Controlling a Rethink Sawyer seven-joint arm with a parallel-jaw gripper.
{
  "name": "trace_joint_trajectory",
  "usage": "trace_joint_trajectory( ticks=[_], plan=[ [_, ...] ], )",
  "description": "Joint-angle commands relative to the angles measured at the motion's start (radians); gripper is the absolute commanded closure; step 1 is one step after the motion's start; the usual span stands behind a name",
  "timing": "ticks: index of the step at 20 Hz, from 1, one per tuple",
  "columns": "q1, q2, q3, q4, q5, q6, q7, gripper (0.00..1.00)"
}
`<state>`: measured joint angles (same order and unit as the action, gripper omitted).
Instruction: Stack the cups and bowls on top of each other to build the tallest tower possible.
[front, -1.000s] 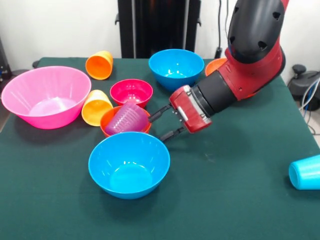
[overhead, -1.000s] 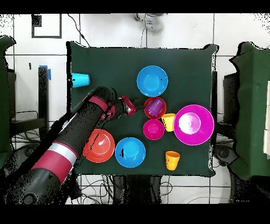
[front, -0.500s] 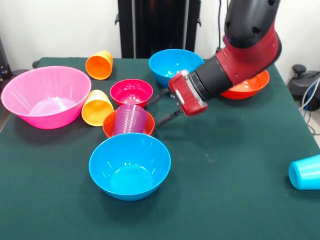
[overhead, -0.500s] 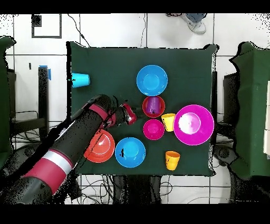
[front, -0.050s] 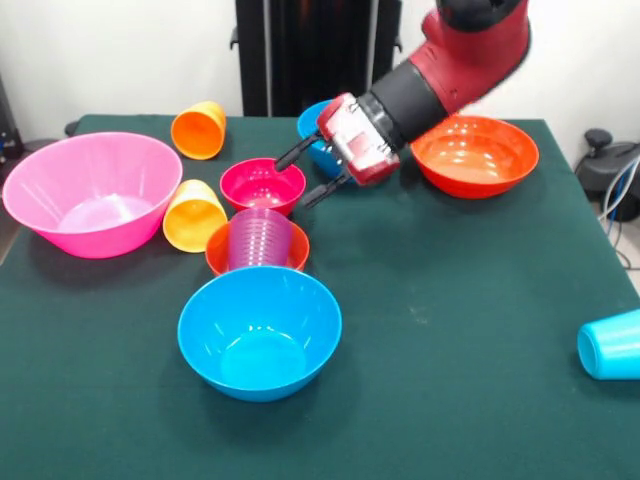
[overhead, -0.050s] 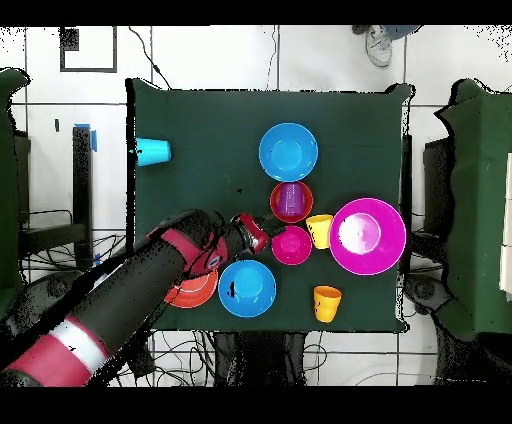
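Text: none legible anywhere in either view.
Labels, brands: none readable on the cups, bowls or arm.
Numbers, signs: none visible on the tabletop.

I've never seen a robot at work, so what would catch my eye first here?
Probably the red and black arm, its open tool poised over the small magenta bowl. Just in front lies the purple cup, tipped over in the small orange bowl, with the large pink bowl off to the side.

A dark green cloth-covered tabletop (front, -0.050s: 480, 300) is set on a white tiled floor (overhead, -0.050s: 220, 55). A plain white wall (front, -0.050s: 110, 55) and black upright stand (front, -0.050s: 300, 50) are seen behind it.
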<state>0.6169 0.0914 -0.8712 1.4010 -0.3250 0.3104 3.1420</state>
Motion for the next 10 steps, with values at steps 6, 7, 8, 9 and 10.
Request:
trace_joint_trajectory(
  ticks=[6, 7, 8, 9, 10],
  plan=[
    [0.182, 0.305, -0.051, 0.567, 0.277, -0.997, 0.232, 0.00],
    [0.168, 0.330, -0.025, 0.601, 0.333, -1.097, 0.234, 0.00],
    [0.151, 0.356, 0.001, 0.629, 0.393, -1.196, 0.243, 0.00],
    [0.135, 0.382, 0.027, 0.657, 0.453, -1.296, 0.252, 0.00],
    [0.105, 0.403, 0.057, 0.680, 0.502, -1.415, 0.271, 0.00]
  ],
)
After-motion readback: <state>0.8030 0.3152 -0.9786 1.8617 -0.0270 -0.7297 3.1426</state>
